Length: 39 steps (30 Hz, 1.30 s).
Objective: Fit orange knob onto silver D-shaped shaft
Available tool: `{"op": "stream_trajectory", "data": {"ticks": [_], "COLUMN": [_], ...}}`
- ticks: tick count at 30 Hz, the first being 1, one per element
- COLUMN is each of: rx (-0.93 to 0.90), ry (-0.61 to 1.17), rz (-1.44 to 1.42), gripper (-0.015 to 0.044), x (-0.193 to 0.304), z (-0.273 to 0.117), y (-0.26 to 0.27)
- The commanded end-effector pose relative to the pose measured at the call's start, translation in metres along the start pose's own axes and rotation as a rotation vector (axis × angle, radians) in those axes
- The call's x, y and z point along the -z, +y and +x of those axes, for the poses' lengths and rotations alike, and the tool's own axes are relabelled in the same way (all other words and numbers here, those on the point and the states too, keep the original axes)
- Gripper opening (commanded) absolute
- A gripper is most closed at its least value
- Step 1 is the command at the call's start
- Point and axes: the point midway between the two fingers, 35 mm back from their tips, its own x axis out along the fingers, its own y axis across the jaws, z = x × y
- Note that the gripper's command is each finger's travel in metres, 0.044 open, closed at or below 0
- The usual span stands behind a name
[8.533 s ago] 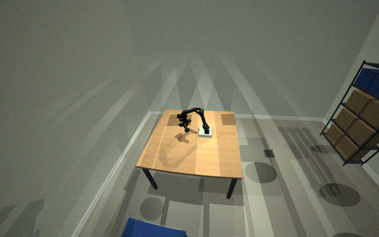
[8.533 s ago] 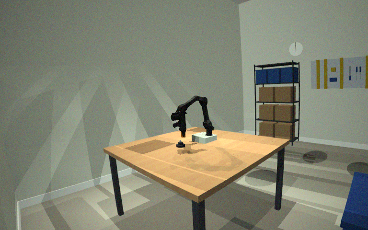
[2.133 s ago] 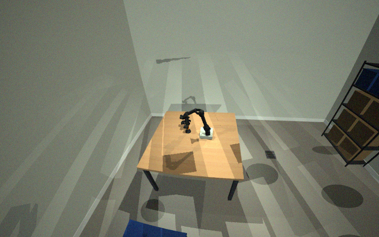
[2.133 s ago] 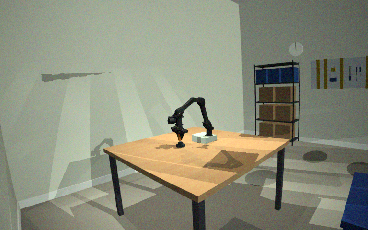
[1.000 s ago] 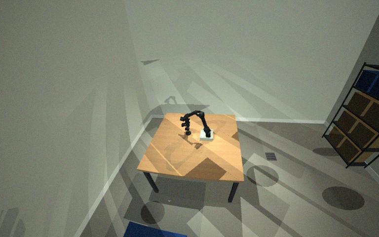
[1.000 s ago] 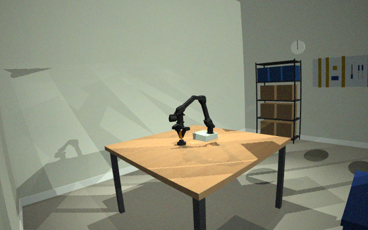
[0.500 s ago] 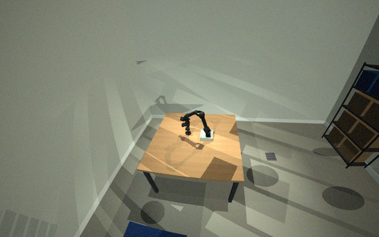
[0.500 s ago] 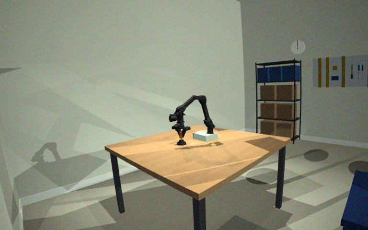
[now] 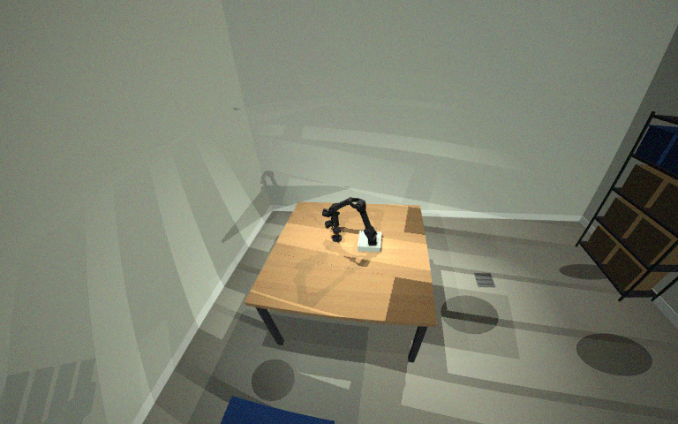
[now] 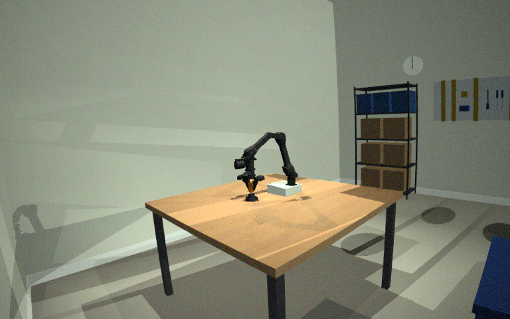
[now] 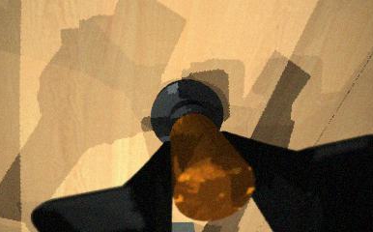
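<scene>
The orange knob is upright between the fingers of my gripper, which is shut on it and points down. The dark round pedestal stands on the table directly under the knob. In the wrist view the knob's lower end overlaps the raised centre of the pedestal. The silver shaft is hidden behind the knob, and so is the knob's hole. Whether the knob touches the pedestal or sits a little above it, I cannot tell.
The wooden table carries the white base block of the arm, close beside the pedestal. Shadows cross the table top. A shelf rack with boxes stands away from the table.
</scene>
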Motion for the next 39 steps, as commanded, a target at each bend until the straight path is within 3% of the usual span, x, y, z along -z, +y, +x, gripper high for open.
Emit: {"op": "stream_trajectory", "data": {"ticks": [1, 14, 21, 39], "rx": [0.006, 0.006, 0.006, 0.006], "ry": [-0.001, -0.001, -0.001, 0.0], "rz": [-0.008, -0.017, -0.218, -0.218], "gripper": [0.0, 0.0, 0.0, 0.0], "x": [-0.0001, -0.0013, -0.0015, -0.0006], "z": [0.0001, -0.0045, -0.0041, 0.0007], "y": [-0.0013, -0.0022, -0.002, -0.0012]}}
